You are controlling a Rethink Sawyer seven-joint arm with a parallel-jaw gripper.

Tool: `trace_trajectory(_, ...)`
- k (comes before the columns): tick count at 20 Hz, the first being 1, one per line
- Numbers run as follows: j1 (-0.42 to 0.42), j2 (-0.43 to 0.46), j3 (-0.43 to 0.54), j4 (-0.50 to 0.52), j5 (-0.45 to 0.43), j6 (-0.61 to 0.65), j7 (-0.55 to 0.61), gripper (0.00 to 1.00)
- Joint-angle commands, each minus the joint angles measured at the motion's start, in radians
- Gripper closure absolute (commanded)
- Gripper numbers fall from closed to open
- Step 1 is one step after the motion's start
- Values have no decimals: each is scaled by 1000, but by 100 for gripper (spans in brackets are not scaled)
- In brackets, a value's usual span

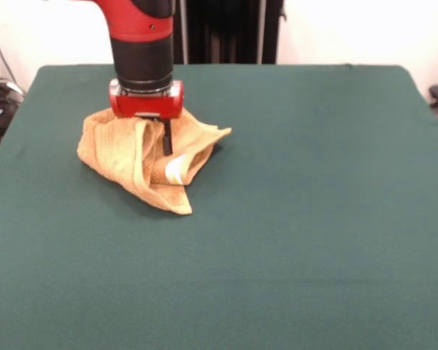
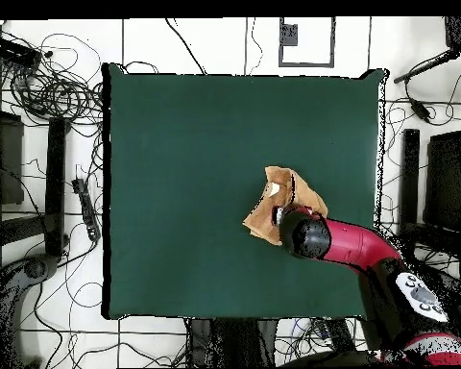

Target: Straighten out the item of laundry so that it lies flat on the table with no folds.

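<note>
The orange-tan towel [image 1: 117, 149] lies crumpled in folds on the green table [image 1: 292, 219], left of centre and toward the far side in the front view. Its white label [image 1: 175, 169] shows on a fold near the front. My gripper [image 1: 160, 142] comes straight down into the middle of the towel and is shut on a fold that rises up to it. In the overhead view the towel [image 2: 271, 213] sits right of the table's [image 2: 177, 192] centre, with the arm's head over its lower right part, so the gripper is hidden there.
Green cloth spreads wide on all sides of the towel. Cables and stands [image 2: 42, 106] lie on the floor beyond the table's edges. The red arm [image 2: 354, 245] reaches in from the lower right of the overhead view.
</note>
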Motion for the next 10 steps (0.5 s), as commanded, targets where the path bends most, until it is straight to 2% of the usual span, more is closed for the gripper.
trace_trajectory(1,-11,107,130,-103,-61,-13,-33,0)
trace_trajectory(10,-45,98,158,-126,-88,43,-53,0)
